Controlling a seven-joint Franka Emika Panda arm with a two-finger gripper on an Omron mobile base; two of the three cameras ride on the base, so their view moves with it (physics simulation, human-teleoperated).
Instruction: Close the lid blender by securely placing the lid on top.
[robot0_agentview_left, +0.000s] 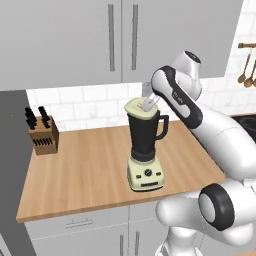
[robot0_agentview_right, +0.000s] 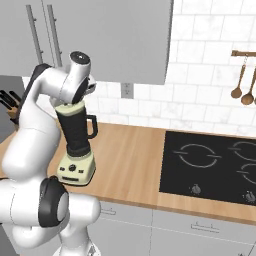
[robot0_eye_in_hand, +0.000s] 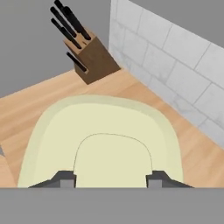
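Observation:
The blender (robot0_agentview_left: 145, 137) stands on the wooden counter: a dark jar with a side handle on a cream base. The pale cream lid (robot0_agentview_left: 135, 108) rests on top of the jar, roughly level with its rim. My gripper (robot0_agentview_left: 149, 103) reaches down onto the lid from the right. In the hand view the lid (robot0_eye_in_hand: 105, 122) lies just below the hand, and the two fingertips of my gripper (robot0_eye_in_hand: 111, 177) sit against either side of its raised centre, shut on it. From the right base view, the blender (robot0_agentview_right: 76, 135) shows behind my arm with the lid (robot0_agentview_right: 69, 109) on top.
A wooden knife block (robot0_agentview_left: 43, 136) stands at the counter's back left, by the tiled wall. A black cooktop (robot0_agentview_right: 210, 160) lies to the blender's right, with wooden spoons (robot0_agentview_right: 242, 82) hanging above it. Grey cabinets hang overhead.

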